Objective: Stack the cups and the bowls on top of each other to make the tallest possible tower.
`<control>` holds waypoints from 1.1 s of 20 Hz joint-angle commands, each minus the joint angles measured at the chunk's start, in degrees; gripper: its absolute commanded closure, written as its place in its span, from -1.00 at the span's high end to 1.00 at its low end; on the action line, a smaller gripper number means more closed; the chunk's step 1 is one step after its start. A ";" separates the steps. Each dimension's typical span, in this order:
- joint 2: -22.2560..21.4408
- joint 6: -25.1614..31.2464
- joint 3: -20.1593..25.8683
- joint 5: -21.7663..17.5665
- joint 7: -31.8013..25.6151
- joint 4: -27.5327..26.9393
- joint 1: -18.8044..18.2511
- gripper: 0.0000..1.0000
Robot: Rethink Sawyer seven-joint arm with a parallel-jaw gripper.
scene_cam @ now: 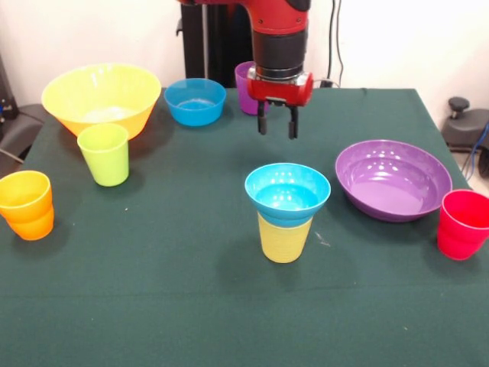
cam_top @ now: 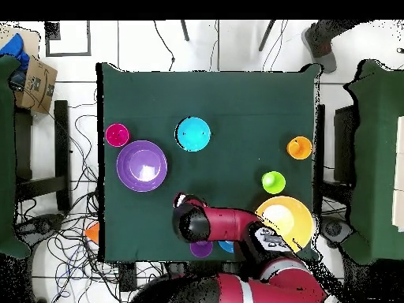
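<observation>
A small blue bowl sits in the mouth of a yellow cup at the table's middle, forming a short tower. My gripper hangs open and empty above the cloth, behind that tower and apart from it. In the overhead view the arm hides it. A purple cup stands just behind the gripper. Also loose are a second blue bowl, a large yellow-orange bowl, and a lime green cup.
A wide purple bowl and a red cup stand at one side of the table. An orange cup stands near the opposite edge. Cables and chairs surround the green table.
</observation>
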 commanded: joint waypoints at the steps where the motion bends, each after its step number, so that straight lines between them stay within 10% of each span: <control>1: 3.29 -5.15 8.04 2.69 11.20 2.20 -1.74 1.00; 22: 9.32 -14.36 7.74 6.64 12.44 -0.90 1.66 1.00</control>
